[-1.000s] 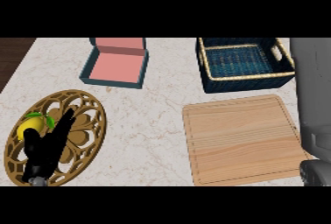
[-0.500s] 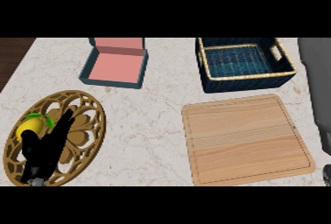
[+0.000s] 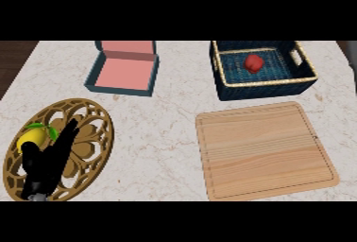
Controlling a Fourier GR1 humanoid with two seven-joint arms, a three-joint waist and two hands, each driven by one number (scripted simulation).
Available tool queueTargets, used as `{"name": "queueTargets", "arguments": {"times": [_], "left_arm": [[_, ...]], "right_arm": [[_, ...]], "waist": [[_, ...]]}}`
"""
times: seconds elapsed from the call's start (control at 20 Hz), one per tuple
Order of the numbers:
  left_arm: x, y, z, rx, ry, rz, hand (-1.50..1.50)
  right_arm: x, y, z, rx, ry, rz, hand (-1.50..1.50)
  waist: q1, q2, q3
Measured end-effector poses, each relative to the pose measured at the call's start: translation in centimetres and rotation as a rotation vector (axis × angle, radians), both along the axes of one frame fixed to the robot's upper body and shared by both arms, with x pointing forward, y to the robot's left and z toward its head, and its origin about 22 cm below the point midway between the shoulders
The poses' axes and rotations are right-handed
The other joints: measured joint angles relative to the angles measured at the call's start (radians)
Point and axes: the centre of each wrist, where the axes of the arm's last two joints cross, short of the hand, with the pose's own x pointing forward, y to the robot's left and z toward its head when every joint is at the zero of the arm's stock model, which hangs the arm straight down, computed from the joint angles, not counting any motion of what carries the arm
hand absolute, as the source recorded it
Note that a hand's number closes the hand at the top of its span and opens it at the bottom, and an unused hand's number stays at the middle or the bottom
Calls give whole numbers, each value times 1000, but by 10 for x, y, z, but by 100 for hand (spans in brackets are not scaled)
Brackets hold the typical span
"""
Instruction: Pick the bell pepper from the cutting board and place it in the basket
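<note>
Red bell pepper (image 3: 254,63) inside basket (image 3: 265,87); cutting board (image 3: 263,150) bare. Left robot hand (image 3: 45,160) spread, straight-fingered, over trivet (image 3: 90,118) beside lemon (image 3: 35,136).

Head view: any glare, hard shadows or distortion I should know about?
Head view: even light, no glare; soft shadow inside the basket around the red pepper; the cutting board looks skewed by perspective; left hand reads near-black, little detail.

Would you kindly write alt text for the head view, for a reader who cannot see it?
A red bell pepper lies in the dark blue basket behind the bare wooden cutting board. At left, the robot's open left hand rests over a gold trivet beside a lemon; a pink-lined box sits behind.
</note>
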Motion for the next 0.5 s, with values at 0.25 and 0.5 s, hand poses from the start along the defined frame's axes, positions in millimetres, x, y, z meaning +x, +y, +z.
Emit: {"name": "queueTargets", "arguments": {"times": [0.25, 0.5], "left_arm": [[-2, 1, -2, 3, 0, 4, 0], [-3, -1, -2, 6, 15, 17, 0]], "right_arm": [[-6, -25, 12, 100, -54, -44, -150], [-19, -62, 27, 146, -74, -115, -150]], "waist": [[-7, -3, 1], [-16, -6, 1]]}}
